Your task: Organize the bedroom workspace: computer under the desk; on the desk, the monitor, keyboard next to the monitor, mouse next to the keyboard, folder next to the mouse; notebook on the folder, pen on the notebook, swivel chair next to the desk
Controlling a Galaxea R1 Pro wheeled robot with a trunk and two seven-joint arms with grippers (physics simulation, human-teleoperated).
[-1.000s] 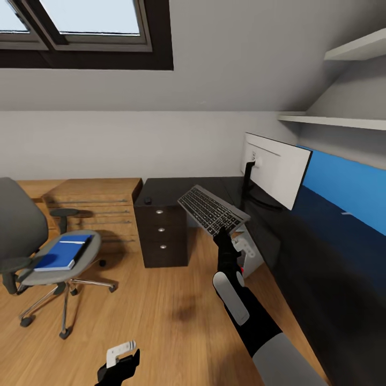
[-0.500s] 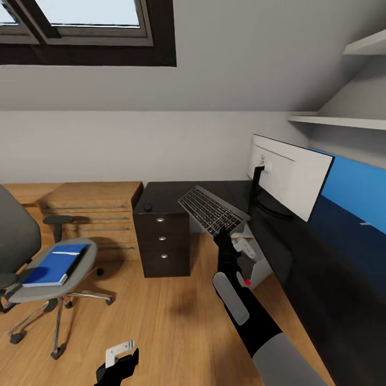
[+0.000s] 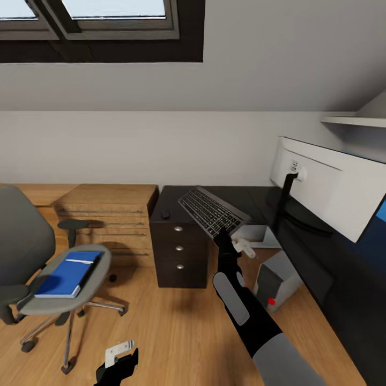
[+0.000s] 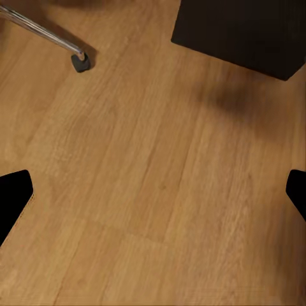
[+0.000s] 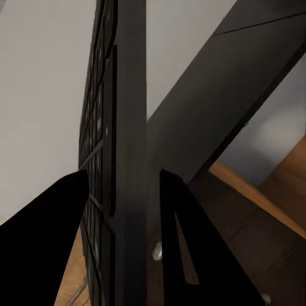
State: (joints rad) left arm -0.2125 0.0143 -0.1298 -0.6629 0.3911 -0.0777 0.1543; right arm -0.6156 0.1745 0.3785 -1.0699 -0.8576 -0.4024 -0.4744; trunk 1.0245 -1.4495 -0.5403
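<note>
My right gripper (image 3: 228,237) clamps the keyboard (image 3: 213,210) by one edge, tilted above the desk (image 3: 252,199). I should level it beside the monitor (image 3: 338,193), probably slowly.

Even, soft daylight from the skylight (image 3: 102,16); sharp renders, faint floor shadows.

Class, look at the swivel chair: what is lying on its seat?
On the chair seat lies the blue folder, with a darker notebook edge along one side and a thin white pen across it. The seat beneath the folder is covered.
</note>
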